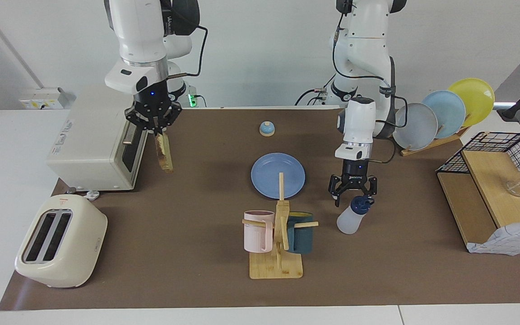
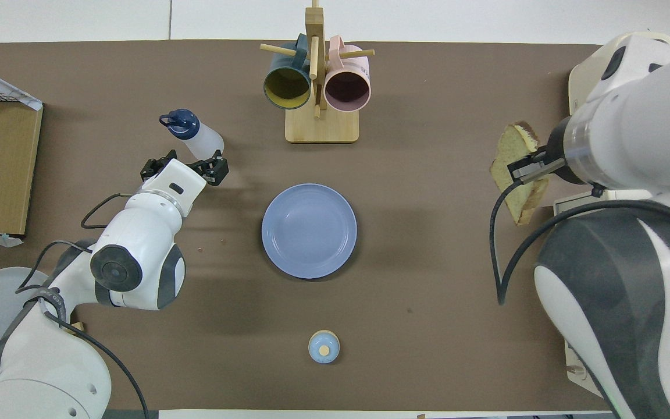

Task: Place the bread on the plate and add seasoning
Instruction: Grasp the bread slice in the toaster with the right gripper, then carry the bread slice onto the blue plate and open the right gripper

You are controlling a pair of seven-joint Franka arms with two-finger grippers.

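My right gripper (image 1: 155, 128) is shut on the top edge of the bread (image 1: 165, 155), a tan slice with a brown crust. The slice hangs on edge in the air over the mat in front of the toaster oven; it also shows in the overhead view (image 2: 516, 174). The blue plate (image 1: 269, 174) lies flat and bare at the table's middle (image 2: 309, 230). The seasoning (image 1: 353, 216), a whitish bottle with a navy cap (image 2: 196, 135), stands beside the plate toward the left arm's end. My left gripper (image 1: 353, 195) is open, just beside the bottle's body, not touching it.
A cream toaster (image 1: 61, 241) with empty slots stands at the right arm's end, a toaster oven (image 1: 97, 140) nearer the robots. A wooden mug rack (image 1: 278, 234) with two mugs, a small bell (image 1: 266, 128), upright plates (image 1: 440, 113) and a wire shelf (image 1: 490, 189) are around.
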